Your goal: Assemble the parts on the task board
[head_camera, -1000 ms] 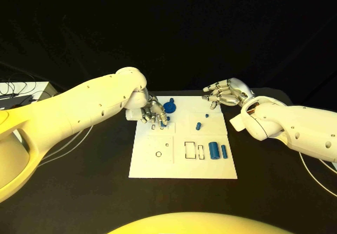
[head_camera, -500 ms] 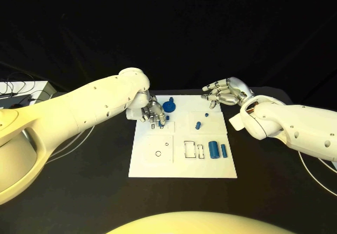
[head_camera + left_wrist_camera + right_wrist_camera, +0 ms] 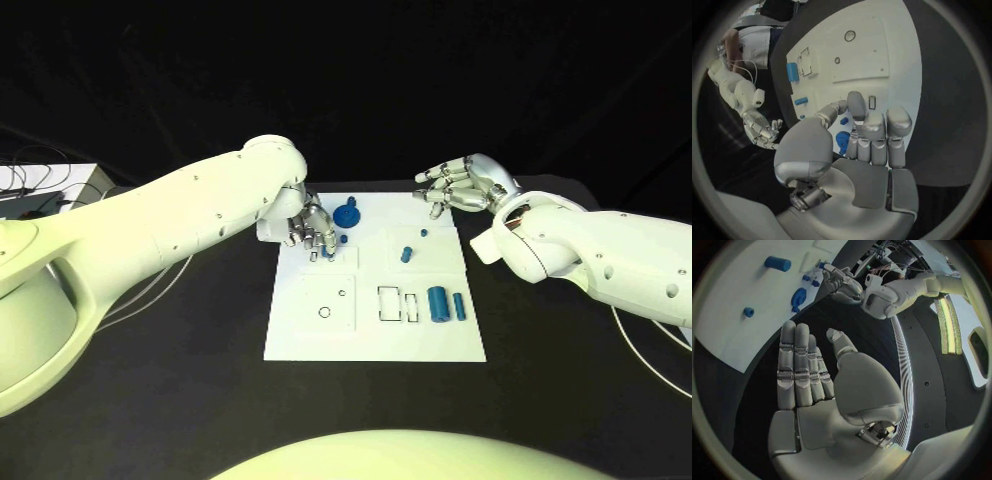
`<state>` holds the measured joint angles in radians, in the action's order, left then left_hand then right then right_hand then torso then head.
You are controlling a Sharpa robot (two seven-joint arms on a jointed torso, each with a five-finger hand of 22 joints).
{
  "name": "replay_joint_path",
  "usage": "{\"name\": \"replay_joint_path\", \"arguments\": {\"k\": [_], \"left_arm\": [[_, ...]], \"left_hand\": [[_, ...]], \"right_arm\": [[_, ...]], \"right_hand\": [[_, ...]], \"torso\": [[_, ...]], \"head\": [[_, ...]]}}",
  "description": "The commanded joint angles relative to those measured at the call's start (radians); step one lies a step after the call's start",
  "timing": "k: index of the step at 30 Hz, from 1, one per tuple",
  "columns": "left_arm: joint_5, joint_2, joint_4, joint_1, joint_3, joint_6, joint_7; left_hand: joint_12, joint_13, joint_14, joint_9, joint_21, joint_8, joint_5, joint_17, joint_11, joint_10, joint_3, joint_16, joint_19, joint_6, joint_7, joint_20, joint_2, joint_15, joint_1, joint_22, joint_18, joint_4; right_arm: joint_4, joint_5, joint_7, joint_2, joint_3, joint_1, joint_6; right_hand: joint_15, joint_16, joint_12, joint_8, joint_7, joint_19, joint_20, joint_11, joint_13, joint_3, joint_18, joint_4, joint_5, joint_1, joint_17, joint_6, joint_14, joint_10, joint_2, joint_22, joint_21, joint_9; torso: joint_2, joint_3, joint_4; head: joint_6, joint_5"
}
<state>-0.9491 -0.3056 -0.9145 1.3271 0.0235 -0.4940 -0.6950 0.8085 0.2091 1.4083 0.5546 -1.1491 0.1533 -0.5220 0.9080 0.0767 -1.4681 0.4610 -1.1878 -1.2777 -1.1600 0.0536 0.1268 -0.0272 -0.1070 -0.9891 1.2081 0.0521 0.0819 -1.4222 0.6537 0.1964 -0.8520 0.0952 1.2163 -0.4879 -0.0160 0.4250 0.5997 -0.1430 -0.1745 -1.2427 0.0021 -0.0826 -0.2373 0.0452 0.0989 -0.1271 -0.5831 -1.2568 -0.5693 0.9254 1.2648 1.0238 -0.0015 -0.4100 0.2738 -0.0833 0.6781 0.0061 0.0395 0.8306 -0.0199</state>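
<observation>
The white task board [image 3: 375, 330] lies mid-table. My left hand [image 3: 313, 228] hovers over its far left part, fingers pointing down. In the left wrist view the thumb and a finger pinch a small blue part [image 3: 844, 120], just short of a rectangular slot [image 3: 872, 102]. A round blue knob part [image 3: 348, 213] stands beside that hand. A short blue peg [image 3: 408, 254] and a tiny blue piece [image 3: 424, 234] lie mid-board. Two blue cylinders [image 3: 437, 303] lie at the right. My right hand [image 3: 462, 185] hangs over the far right corner, its fingers straight and holding nothing.
Empty slots on the board include a rectangular outline [image 3: 391, 304] and small round holes [image 3: 326, 312]. Black table [image 3: 173, 360] surrounds the board. A pale box with cables [image 3: 43, 190] sits at the far left edge.
My left hand has moved slightly down. The right hand has stayed where it was.
</observation>
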Motion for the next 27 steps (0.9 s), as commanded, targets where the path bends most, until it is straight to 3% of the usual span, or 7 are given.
{"name": "replay_joint_path", "arguments": {"k": [1,27], "left_arm": [[-0.008,0.005,0.002,0.002,0.0,-0.029,-0.005],[-0.003,0.021,0.022,0.0,0.007,-0.049,0.002]], "left_hand": [[0.007,-0.001,0.001,0.0,-0.004,0.004,-0.018,-0.001,0.013,-0.028,0.12,-0.006,0.001,-0.067,-0.052,0.005,0.0,-0.006,-0.009,0.002,-0.016,0.119],[0.011,-0.013,0.0,0.004,-0.004,0.003,-0.022,-0.002,0.013,-0.028,0.119,-0.007,0.001,-0.068,-0.052,0.005,0.0,-0.006,-0.01,0.002,-0.017,0.119]], "right_arm": [[-0.002,0.007,0.012,0.001,-0.001,0.001,0.0],[-0.002,0.007,0.011,0.003,-0.001,0.002,0.003]], "right_hand": [[0.0,-0.002,-0.004,0.007,-0.005,0.006,-0.001,0.003,0.001,-0.001,-0.012,-0.006,-0.006,0.002,-0.001,0.0,0.001,-0.004,0.0,-0.001,0.003,0.001],[0.0,-0.002,-0.004,0.007,-0.005,0.008,-0.001,0.003,0.001,-0.002,-0.012,-0.009,-0.008,0.003,-0.001,0.0,0.001,-0.004,0.0,-0.002,0.006,0.001]], "torso": [[-0.001,-0.0002,-0.0003],[-0.001,0.0,0.0]], "head": [[0.001,0.0],[0.006,-0.002]]}}
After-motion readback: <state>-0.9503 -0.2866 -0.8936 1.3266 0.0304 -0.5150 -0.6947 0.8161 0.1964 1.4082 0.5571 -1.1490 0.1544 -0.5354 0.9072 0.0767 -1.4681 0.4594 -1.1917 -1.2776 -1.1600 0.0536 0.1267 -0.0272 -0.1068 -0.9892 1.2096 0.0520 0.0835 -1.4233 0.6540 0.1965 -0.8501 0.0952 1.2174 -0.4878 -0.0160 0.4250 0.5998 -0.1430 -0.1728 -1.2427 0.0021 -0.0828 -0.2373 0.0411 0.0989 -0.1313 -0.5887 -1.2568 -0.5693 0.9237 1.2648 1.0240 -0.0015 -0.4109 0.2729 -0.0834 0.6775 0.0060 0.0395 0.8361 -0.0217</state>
